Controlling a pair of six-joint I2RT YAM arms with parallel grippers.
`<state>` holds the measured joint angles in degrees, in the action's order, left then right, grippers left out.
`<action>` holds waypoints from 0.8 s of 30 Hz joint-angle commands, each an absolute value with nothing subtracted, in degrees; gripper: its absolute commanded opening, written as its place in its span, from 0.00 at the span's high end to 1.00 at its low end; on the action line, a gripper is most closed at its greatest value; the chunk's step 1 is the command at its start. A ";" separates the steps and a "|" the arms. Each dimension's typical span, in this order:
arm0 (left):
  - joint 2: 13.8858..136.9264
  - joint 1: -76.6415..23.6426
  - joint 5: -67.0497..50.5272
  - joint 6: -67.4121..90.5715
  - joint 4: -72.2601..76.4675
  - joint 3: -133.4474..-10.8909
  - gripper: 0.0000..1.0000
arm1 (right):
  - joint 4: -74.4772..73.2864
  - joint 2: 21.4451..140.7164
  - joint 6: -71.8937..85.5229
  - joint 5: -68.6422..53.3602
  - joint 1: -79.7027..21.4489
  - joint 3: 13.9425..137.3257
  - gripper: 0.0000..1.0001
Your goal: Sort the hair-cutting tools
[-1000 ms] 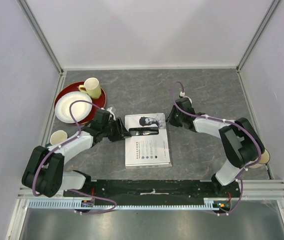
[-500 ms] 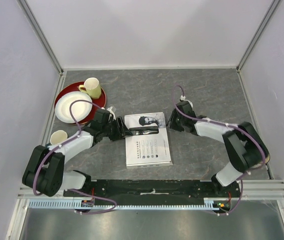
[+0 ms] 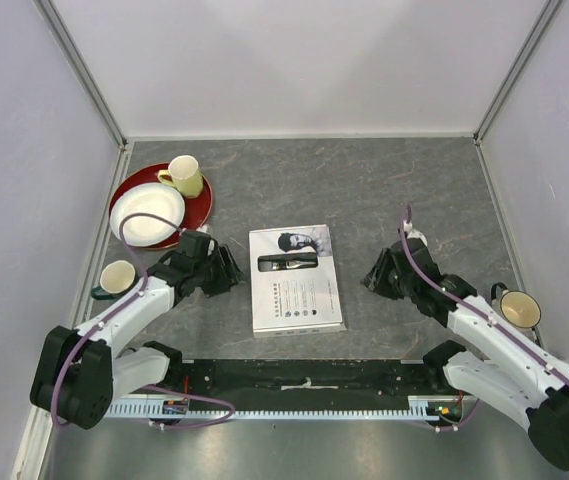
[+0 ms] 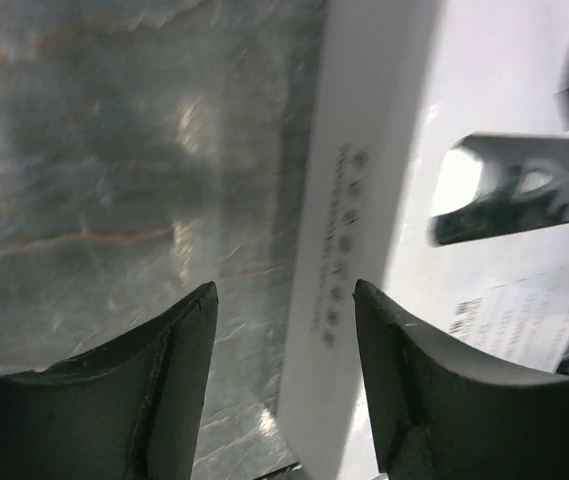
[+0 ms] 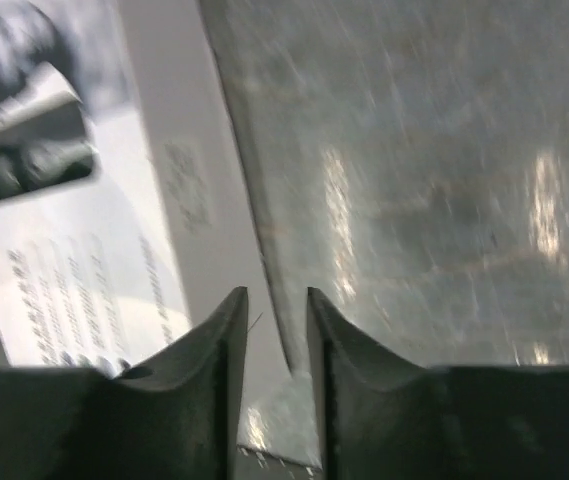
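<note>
A closed white box lies flat mid-table. Its lid carries a dark clipper-shaped patch; I cannot tell whether this is a print or a window. No loose hair-cutting tools show in any view. My left gripper hovers just left of the box, open and empty; the left wrist view shows the box's left edge between and beyond that gripper. My right gripper sits right of the box, apart from it. In the right wrist view this gripper is open by a narrow gap, over the box's right edge.
A red plate at the back left holds a white plate and a yellow cup. One cup stands by the left arm, another by the right arm. Frame posts and walls enclose the table.
Both arms have drawn back from the box toward the near edge, the right one a long way. Both pairs of jaws have widened.
</note>
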<state>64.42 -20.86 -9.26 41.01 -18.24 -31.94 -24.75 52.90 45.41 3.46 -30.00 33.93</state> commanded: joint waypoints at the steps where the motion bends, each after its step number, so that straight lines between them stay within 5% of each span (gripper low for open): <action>1: 62.67 -20.74 -13.08 44.65 -23.64 -27.26 0.38 | -32.43 47.65 49.04 -3.59 -29.97 28.66 0.67; 24: 57.66 -27.16 -22.76 48.25 -25.75 -21.80 0.69 | -16.08 52.91 51.77 -21.09 -34.45 20.74 0.81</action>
<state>58.30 -26.50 -20.08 46.87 -25.23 -22.09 -20.88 52.31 49.76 -17.87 -33.50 21.02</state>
